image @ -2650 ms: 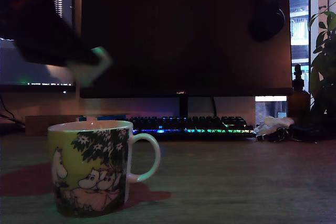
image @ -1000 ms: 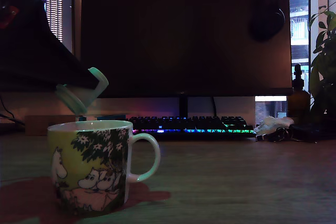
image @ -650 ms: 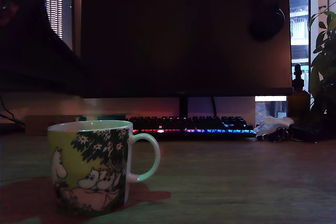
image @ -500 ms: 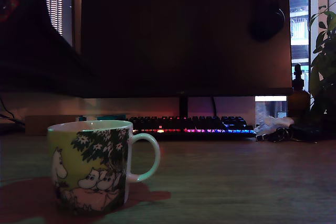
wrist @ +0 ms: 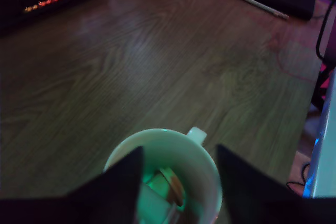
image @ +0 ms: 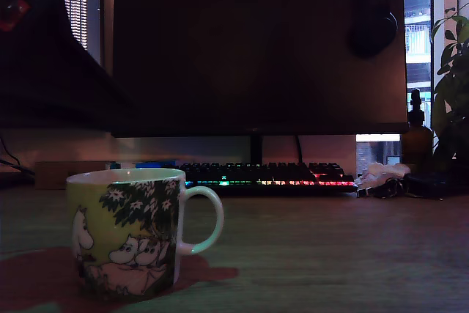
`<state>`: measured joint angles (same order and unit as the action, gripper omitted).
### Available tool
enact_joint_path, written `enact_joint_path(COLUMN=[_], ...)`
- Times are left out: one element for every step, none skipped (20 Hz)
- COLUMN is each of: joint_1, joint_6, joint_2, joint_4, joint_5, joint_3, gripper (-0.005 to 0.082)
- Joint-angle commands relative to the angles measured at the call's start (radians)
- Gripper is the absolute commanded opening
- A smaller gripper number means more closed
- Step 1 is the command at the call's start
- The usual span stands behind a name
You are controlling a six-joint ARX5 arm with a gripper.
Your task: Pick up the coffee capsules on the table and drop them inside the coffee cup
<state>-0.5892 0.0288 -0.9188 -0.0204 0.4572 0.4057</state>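
— Where's the coffee cup from your claw?

— Right under it! My two dark fingers stand spread wide above the cup's rim, nothing between them.

— And the coffee capsules?

— One coffee capsule lies inside the cup, tilted against the white wall; what's beside it I can't tell.

— The cup itself?

— Upright on the table, well apart from the lit keyboard behind it.

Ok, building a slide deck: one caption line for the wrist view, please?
Open pincer above the coffee cup, a coffee capsule inside, on the wood-grain table.
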Motion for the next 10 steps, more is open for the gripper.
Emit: enact_joint_path(joint_1=[-0.004, -0.004, -0.004, -0.002, 0.003, 0.013, 0.022, 0.033, 0.046, 0.063], joint_6=[-0.003, -0.003, -0.003, -0.013, -0.015, -0.015, -0.015, -0.015, -0.015, -0.014], joint_2=[-0.002, -0.001, 0.0, 0.005, 0.005, 0.013, 0.017, 0.018, 0.018, 0.018], joint_4=[0.047, 0.07, 0.087, 0.105, 0.118, 0.123, 0.13, 0.144, 0.158, 0.171], joint_5=[-0.035, -0.077, -0.112, -0.169, -0.215, -0.236, -0.275, -0.287, -0.291, -0.291], joint_3=[0.002, 0.002, 0.002, 0.002, 0.002, 0.002, 0.002, 0.002, 0.002, 0.002], gripper=[-0.0023, -0.0023, -0.0023, -0.0023, -0.0023, -0.0023, -0.0023, -0.0023, -0.0023, -0.0023])
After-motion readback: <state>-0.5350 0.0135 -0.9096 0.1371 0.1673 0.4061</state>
